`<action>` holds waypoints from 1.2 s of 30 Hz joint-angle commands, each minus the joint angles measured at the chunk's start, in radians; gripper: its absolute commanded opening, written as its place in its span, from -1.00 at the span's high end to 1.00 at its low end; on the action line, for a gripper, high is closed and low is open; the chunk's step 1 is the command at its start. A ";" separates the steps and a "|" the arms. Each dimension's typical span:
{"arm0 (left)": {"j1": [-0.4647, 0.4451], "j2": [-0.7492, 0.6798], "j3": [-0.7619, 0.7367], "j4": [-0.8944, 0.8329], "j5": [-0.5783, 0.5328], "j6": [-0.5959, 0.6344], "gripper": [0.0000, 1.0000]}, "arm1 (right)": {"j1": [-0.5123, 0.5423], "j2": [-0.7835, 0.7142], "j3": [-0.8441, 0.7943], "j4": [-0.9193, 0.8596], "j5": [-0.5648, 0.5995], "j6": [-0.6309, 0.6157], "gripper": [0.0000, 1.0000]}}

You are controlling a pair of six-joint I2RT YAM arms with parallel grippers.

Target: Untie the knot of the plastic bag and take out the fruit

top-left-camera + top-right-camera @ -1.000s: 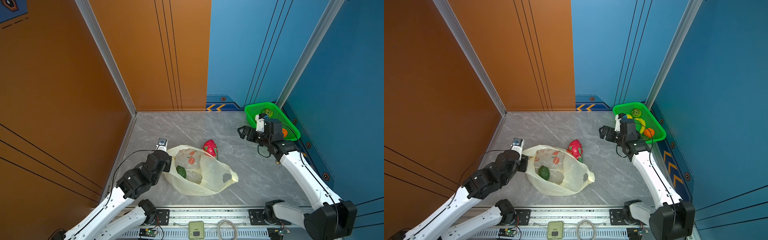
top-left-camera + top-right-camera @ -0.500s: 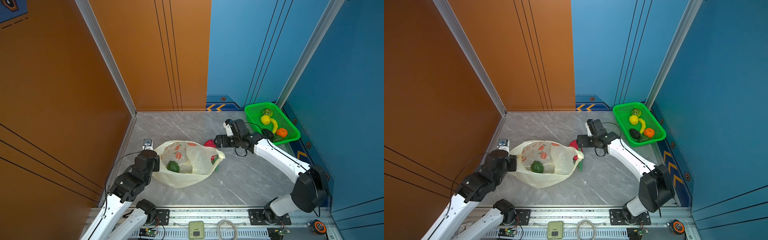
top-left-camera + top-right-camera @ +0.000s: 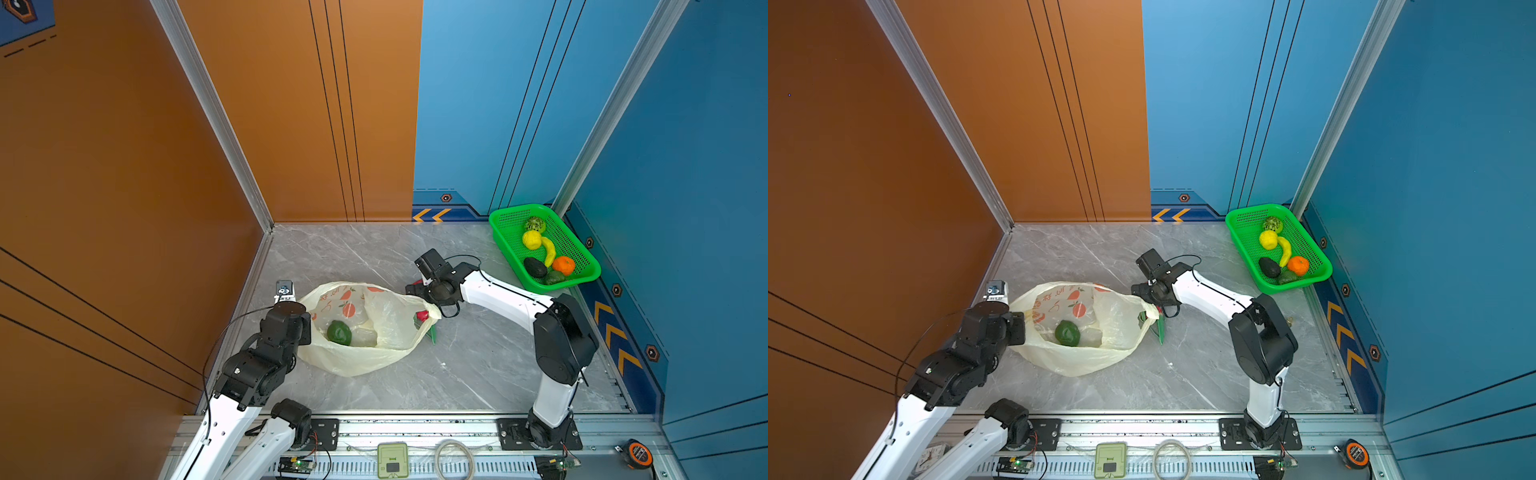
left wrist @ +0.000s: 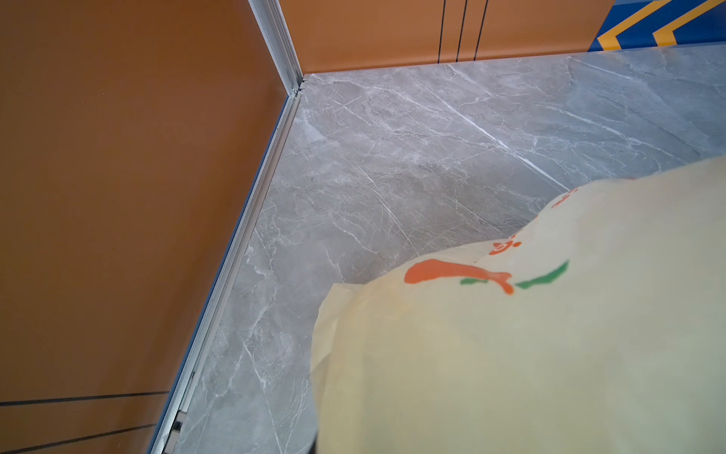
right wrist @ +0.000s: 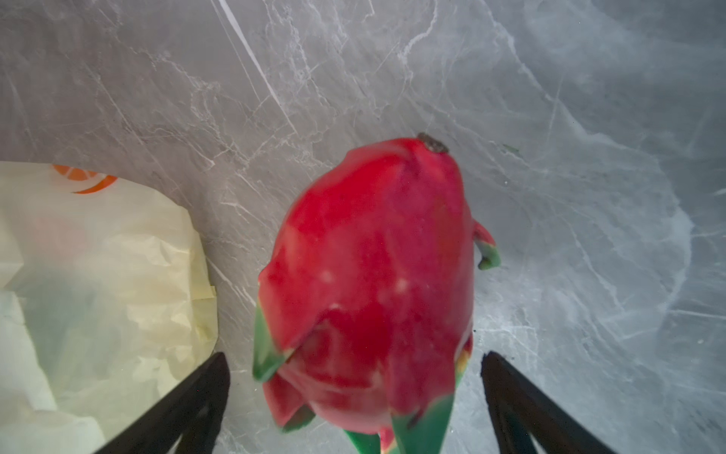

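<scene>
Pale-yellow translucent plastic bag [image 3: 361, 361] lies open, lower centre in both top views, its rim pinched by the closed left hand [image 3: 308, 328]; right hand [image 5: 353, 357] gapes wide astride the red dragon fruit [image 5: 373, 255] beside it.

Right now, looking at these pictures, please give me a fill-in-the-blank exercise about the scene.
1. The right gripper has its open fingers on either side of the red ___.
2. The left gripper is shut on the rim of the plastic ___.
3. The one fruit seen inside it is ___ in colour.
4. The orange lies in the green ___.
Missing words: dragon fruit; bag; green; basket.
</scene>
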 commanded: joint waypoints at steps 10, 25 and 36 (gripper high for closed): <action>0.018 0.009 -0.004 -0.016 0.045 -0.017 1.00 | 0.008 0.147 0.091 -0.045 0.098 -0.001 -0.64; 0.017 0.005 -0.017 0.016 0.198 -0.074 1.00 | -0.158 -0.285 -0.116 0.004 -0.028 -0.094 0.04; 0.011 0.043 -0.016 0.100 0.353 -0.135 1.00 | -0.529 -0.414 0.005 -0.198 -0.066 -0.372 -0.10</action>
